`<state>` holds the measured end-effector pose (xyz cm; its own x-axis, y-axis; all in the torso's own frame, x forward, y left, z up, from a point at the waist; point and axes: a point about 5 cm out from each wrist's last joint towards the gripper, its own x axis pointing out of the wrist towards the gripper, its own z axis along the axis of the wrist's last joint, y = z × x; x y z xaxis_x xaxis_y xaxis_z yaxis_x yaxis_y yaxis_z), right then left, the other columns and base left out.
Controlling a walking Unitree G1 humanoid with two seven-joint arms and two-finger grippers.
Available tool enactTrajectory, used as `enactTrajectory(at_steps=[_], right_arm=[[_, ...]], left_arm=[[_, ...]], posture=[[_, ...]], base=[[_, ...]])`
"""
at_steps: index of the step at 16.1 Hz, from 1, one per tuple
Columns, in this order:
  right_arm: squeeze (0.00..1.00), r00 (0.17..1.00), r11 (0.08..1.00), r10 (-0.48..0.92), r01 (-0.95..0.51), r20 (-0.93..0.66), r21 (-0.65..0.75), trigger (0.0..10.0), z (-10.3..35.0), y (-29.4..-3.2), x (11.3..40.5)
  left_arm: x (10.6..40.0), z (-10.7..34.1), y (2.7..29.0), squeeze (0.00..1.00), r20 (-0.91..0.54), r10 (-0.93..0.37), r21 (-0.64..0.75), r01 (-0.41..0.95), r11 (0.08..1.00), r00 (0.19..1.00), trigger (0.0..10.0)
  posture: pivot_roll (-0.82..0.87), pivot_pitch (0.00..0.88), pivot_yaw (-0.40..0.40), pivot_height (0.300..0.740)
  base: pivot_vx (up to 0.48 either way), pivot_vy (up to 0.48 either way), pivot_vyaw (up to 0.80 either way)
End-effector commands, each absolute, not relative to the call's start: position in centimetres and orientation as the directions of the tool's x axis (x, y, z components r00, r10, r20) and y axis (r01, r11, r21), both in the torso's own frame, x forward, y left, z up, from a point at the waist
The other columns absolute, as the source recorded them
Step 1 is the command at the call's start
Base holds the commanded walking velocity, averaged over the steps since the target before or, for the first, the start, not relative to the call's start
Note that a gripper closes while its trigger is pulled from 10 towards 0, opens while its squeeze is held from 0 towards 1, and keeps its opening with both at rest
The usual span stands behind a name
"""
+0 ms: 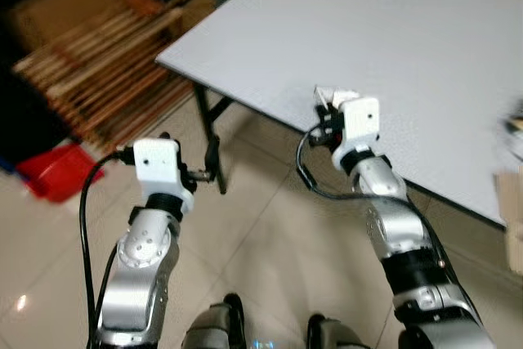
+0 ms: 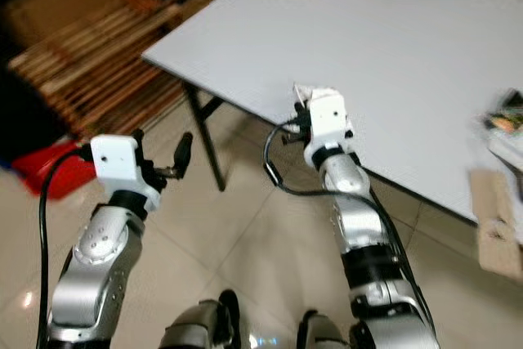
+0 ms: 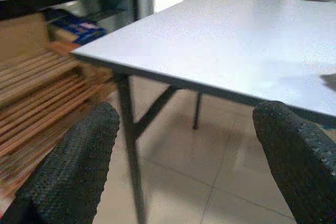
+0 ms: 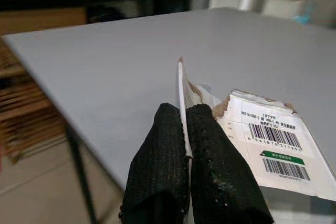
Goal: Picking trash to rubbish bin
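Pinching a torn piece of cardboard packaging [image 4: 262, 140] between its closed fingers [image 4: 168, 171], the right tool [image 4: 186, 153] holds it at the near edge of the grey worktop [image 1: 368, 30]. Off that edge, above the tiled floor [image 1: 261, 243], the left tool [image 3: 184, 145] hangs spread wide beside the worktop's black leg [image 1: 208, 132].
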<state>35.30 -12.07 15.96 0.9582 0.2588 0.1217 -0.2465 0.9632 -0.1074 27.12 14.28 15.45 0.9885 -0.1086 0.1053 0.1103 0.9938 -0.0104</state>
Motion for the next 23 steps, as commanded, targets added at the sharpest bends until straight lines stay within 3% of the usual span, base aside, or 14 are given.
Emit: enactTrajectory(at_steps=[1, 16, 23], right_arm=[[0.0, 0.963, 0.968, 0.241, -0.229, 0.124, -0.102, 10.0, 15.8, -12.3, 35.5], [0.0, 0.963, 0.973, 0.225, -0.213, 0.151, -0.09, 10.0, 15.9, -12.0, 36.2], [0.0, 0.961, 0.97, 0.23, -0.215, 0.151, -0.11, 10.0, 15.9, -12.2, 36.3]], left_arm=[[27.4, 15.4, 14.1, 0.0, 0.103, -0.127, -0.015, 0.13, 0.991, 0.987, 10.0], [28.5, 16.0, 14.8, 0.0, 0.12, -0.115, -0.029, 0.119, 0.992, 0.986, 10.0], [28.5, 15.6, 14.7, 0.0, 0.108, -0.103, -0.04, 0.108, 0.993, 0.989, 10.0]], posture=[[-0.02, 0.125, 0.059, 0.74], [-0.01, 0.094, 0.068, 0.74], [-0.02, 0.1, 0.058, 0.74]], base=[[0.0, 0.0, -0.8], [0.0, 0.0, -0.79], [0.0, 0.0, -0.27]])
